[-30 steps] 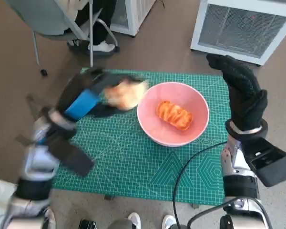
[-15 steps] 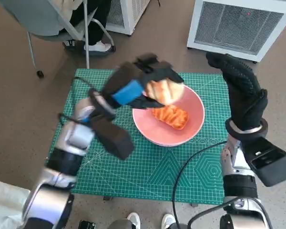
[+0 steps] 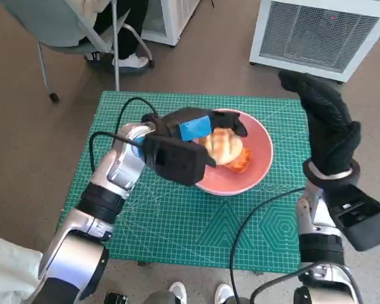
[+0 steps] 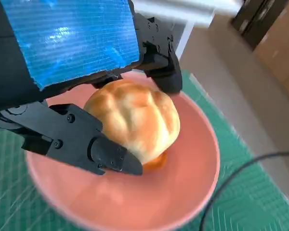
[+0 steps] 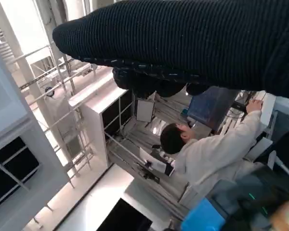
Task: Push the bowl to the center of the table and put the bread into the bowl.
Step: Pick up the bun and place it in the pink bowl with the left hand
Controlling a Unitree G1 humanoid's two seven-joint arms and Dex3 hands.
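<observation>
Head view: the left hand [image 3: 199,126] reaches over the pink bowl [image 3: 256,168] and holds the round bread [image 3: 223,145] inside it, fingers closed around the bun. The bowl sits on the green cutting mat [image 3: 177,221] covering the table, nearer the mat's far edge and right of its middle; the hand and a black box on the forearm hide the bowl's left rim. Under the bread, an orange piece [image 3: 239,164] peeks out, mostly covered, so what it is cannot be made out.

The left wrist view shows the bread [image 4: 135,118] clamped between black fingers [image 4: 82,142] on two sides, resting low in the bowl [image 4: 192,187], with a sliver of orange [image 4: 156,162] beneath it. Whether the bun touches the bowl's floor is hidden.

The right hand [image 3: 326,120] stands upright beyond the mat's right edge, fingers straight, holding nothing. In the right wrist view the glove [image 5: 183,43] fills the top as a dark band; beyond it a person [image 5: 207,154] in white appears.
</observation>
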